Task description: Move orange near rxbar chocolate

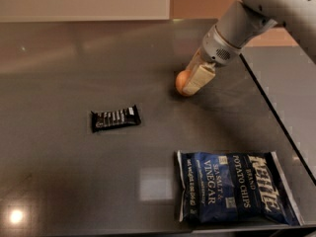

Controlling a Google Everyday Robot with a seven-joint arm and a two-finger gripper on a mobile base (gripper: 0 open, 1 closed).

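The orange (180, 81) rests on the dark table, right of centre. My gripper (188, 85) comes down from the upper right and is shut on it. One cream finger (199, 77) covers the orange's right side, and the other finger is mostly hidden behind. The rxbar chocolate (115, 118), a flat black wrapper with white lettering, lies to the lower left of the orange, well apart from it.
A large blue potato chip bag (236, 187) lies at the front right. The table's right edge (276, 113) runs diagonally beside the arm, with a lower grey surface beyond it. A bright light reflection shows at the front left.
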